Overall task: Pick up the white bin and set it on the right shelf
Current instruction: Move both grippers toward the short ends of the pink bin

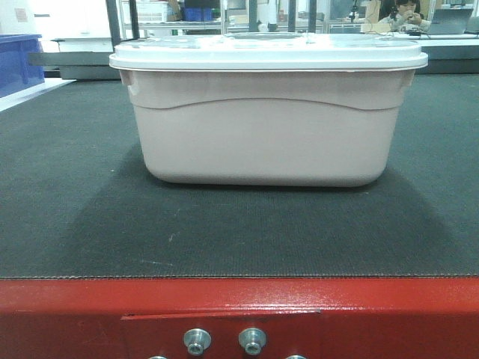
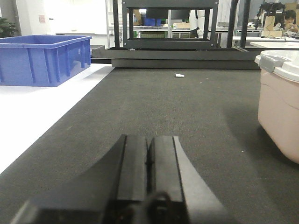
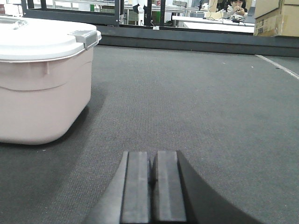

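Front view, rounded white bin (image 1: 268, 127) (lidded), woven mat (image 1: 239, 235)

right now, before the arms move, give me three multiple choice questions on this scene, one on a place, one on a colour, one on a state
1. Where does the white bin stand?
A. on the dark mat
B. on the floor
C. on a chair

2. What colour is the table edge in front of the mat?
A. green
B. red
C. yellow

3. How are the left gripper and the right gripper?
A. both wide open
B. both clamped on the bin
C. both shut on nothing

Answers:
1 A, the front view shows its base flat on the mat.
2 B, the painted frame below the mat is red.
3 C, each wrist view shows the jaws pressed together, apart from the bin.
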`<act>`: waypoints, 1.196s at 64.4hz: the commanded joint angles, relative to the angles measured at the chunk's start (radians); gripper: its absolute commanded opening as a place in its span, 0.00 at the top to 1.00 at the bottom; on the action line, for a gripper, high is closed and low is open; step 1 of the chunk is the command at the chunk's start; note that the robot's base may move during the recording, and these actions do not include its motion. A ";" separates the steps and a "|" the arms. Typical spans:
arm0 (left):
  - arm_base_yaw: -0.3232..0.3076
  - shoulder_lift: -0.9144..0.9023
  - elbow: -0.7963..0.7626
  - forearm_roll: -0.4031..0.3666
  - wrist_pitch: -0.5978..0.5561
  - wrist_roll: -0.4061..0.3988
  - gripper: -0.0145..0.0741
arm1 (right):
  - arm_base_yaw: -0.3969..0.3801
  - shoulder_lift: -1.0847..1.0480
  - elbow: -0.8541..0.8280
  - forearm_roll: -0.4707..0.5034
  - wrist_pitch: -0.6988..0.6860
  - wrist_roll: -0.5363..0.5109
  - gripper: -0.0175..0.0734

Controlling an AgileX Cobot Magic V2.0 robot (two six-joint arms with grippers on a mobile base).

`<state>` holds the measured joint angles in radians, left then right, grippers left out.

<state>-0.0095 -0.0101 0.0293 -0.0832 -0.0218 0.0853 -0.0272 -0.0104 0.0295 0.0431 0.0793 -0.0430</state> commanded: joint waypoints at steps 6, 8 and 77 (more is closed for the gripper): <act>0.003 -0.013 0.020 -0.001 -0.083 -0.005 0.97 | 0.003 -0.008 -0.005 -0.003 -0.087 -0.007 0.73; 0.003 -0.013 0.020 -0.001 -0.083 -0.005 0.97 | 0.003 -0.008 -0.005 -0.003 -0.087 -0.007 0.73; 0.005 -0.011 0.017 -0.366 -0.300 -0.005 0.97 | 0.003 -0.008 -0.009 -0.003 -0.079 -0.007 0.73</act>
<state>-0.0075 -0.0101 0.0293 -0.3999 -0.2346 0.0853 -0.0272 -0.0104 0.0295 0.0431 0.0750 -0.0453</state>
